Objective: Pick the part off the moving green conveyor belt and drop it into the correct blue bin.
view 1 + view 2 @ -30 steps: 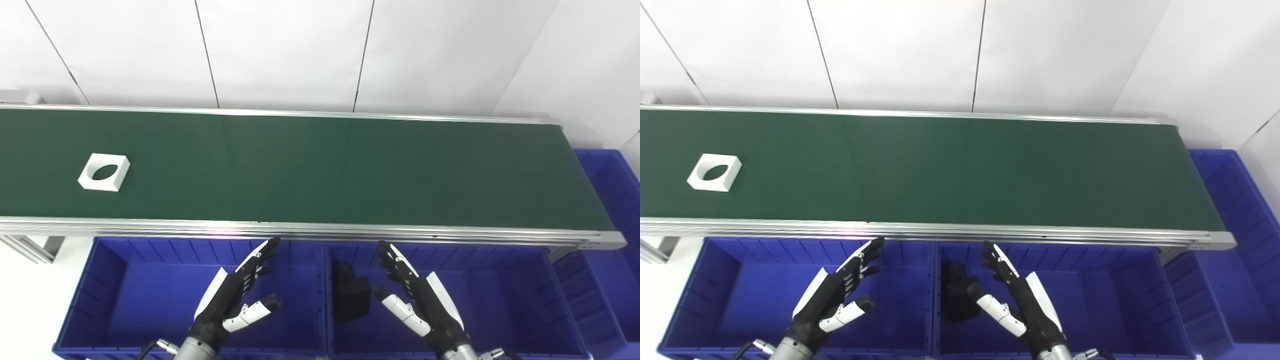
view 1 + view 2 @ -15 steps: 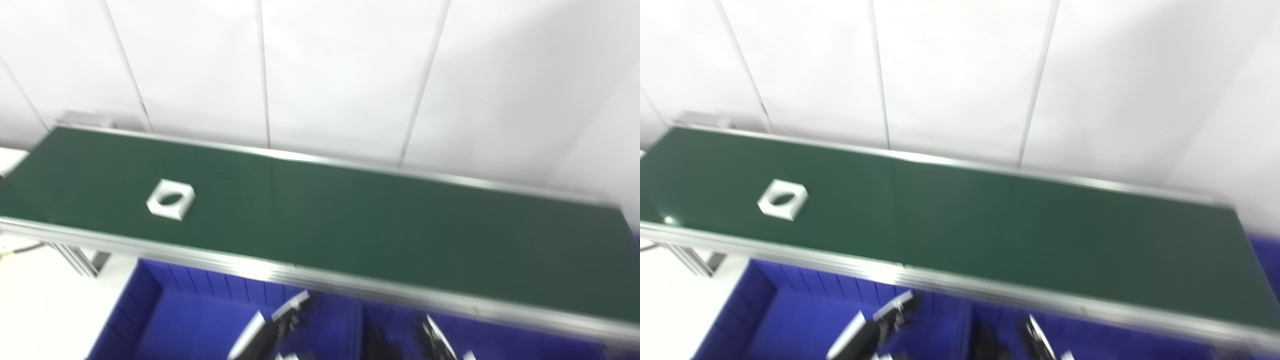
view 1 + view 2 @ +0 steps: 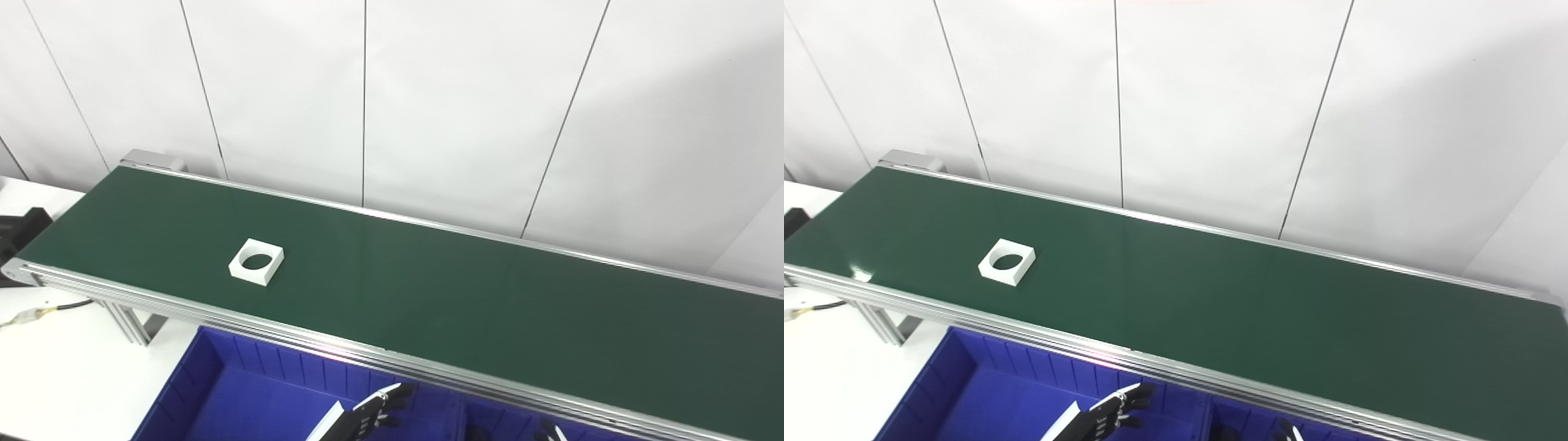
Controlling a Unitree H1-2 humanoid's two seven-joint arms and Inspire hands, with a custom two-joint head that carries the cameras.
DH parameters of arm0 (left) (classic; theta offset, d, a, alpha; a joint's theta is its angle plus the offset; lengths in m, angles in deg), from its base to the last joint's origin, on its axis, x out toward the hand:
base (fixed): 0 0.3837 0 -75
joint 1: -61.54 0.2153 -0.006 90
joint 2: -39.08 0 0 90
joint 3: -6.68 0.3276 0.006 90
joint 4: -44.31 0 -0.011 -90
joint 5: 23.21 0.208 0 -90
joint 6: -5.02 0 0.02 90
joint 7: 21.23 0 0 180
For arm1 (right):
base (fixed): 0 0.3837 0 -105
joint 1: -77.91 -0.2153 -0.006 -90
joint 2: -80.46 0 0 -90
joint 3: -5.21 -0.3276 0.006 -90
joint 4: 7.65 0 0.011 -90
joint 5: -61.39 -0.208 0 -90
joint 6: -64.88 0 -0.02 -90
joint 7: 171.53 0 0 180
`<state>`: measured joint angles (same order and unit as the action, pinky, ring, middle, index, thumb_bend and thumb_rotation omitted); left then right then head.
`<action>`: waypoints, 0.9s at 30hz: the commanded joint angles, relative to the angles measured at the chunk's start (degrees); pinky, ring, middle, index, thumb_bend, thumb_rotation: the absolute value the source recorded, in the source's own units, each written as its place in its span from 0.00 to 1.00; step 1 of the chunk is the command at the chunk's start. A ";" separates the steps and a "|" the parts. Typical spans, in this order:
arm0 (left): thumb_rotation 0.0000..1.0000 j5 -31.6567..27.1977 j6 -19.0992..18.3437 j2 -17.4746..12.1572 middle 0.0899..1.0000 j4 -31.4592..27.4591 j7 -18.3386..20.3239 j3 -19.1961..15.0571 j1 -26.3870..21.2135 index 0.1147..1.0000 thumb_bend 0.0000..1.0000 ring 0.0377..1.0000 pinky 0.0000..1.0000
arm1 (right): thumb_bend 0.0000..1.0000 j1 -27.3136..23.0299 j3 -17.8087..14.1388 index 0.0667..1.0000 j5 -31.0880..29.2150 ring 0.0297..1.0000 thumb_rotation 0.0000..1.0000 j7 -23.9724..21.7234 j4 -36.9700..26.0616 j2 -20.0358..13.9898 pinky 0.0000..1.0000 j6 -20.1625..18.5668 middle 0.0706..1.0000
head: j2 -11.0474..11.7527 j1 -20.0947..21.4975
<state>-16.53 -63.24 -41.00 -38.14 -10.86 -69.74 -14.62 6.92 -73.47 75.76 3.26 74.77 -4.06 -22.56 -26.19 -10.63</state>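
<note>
Presently, at far left a dark object [image 3: 18, 229] sits at the frame edge beside the belt's end, and a cable [image 3: 37, 312] lies on the white surface below it. The green conveyor belt [image 3: 429, 294] runs from far left to near right. The white square part [image 3: 256, 262], with a round hole through it, lies flat on the belt's left portion, nearer the near rail.

Below the near rail, the left blue bin [image 3: 245, 392] shows a bare floor in the portion visible. The left hand [image 3: 367, 416] is above this bin's right end, fingers extended and apart, holding nothing. Further right, only a strip of the second blue bin [image 3: 496, 419] shows; its contents cannot be determined. Only the tip of the right hand [image 3: 549, 432] enters at the bottom edge; whether it is spread or closed cannot be told.

Compared with a second ago, the camera has swung left and up, so both hands and bins are largely cut off. The part appears further along the belt, away from its left end.

No legible writing or labels.
</note>
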 commanded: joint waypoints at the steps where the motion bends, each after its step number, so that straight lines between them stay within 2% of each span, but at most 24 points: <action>1: 0.60 -0.95 3.57 0.50 0.91 -0.83 -0.58 -0.27 -1.27 0.87 0.83 0.88 0.79 | 0.50 -0.49 -0.32 0.98 -0.39 0.92 0.86 0.88 -0.75 0.32 0.90 3.49 0.93 | -0.10 0.47; 5: 0.56 -2.99 4.30 0.31 0.88 -1.98 0.36 -0.13 -2.00 0.86 0.82 0.85 0.79 | 0.51 -0.72 -0.77 0.97 -0.96 0.90 0.85 0.98 0.02 0.22 0.87 4.65 0.91 | -0.59 0.97; 11: 0.56 -5.17 2.88 -1.28 0.86 -7.69 1.52 -0.90 -3.42 0.84 0.84 0.83 0.77 | 0.55 -1.55 -0.84 0.95 -1.25 0.86 0.83 1.10 1.40 0.61 0.82 7.32 0.90 | -1.41 2.78; 14: 0.59 -4.73 1.56 -2.22 0.87 -10.79 1.63 -1.77 -5.23 0.85 0.83 0.83 0.77 | 0.57 -2.03 -0.87 0.95 -1.69 0.85 0.82 0.98 1.62 0.80 0.81 7.97 0.89 | -2.75 5.15; 15: 0.60 -4.56 0.40 -2.50 0.87 -12.62 1.63 -2.17 -6.12 0.85 0.83 0.83 0.77 | 0.57 -2.14 -0.89 0.95 -1.99 0.85 0.82 0.91 1.58 0.83 0.81 8.37 0.89 | -3.32 6.84; 18: 0.63 -3.66 -2.25 -2.86 0.89 -16.57 1.58 -3.04 -8.26 0.87 0.81 0.86 0.78 | 0.57 -2.31 -1.11 0.95 -2.92 0.84 0.79 0.83 1.57 1.06 0.80 9.23 0.89 | -4.04 8.44; 21: 0.65 -0.76 -7.19 -2.92 0.89 -21.06 1.03 -4.30 -11.20 0.88 0.77 0.87 0.81 | 0.61 -2.09 -1.59 0.95 -2.74 0.84 0.79 1.47 1.32 1.47 0.80 9.50 0.87 | -5.11 10.62; 25: 0.56 -0.20 -11.93 -4.07 0.92 -23.02 1.42 -5.90 -15.06 0.90 0.71 0.90 0.82 | 0.63 -1.92 -1.87 0.94 -3.18 0.85 0.78 1.59 1.21 1.54 0.82 10.49 0.87 | -6.20 11.98; 27: 0.53 0.06 -13.50 -4.62 0.94 -22.57 1.38 -6.85 -16.92 0.90 0.73 0.90 0.82 | 0.65 -1.99 -1.93 0.94 -3.72 0.84 0.78 1.52 1.28 1.56 0.79 10.97 0.87 | -6.71 12.33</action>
<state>-16.75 -76.01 -44.71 -59.54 -9.19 -75.84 -29.82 5.03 -74.96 73.24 4.38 77.00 -2.54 -15.84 -32.87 1.76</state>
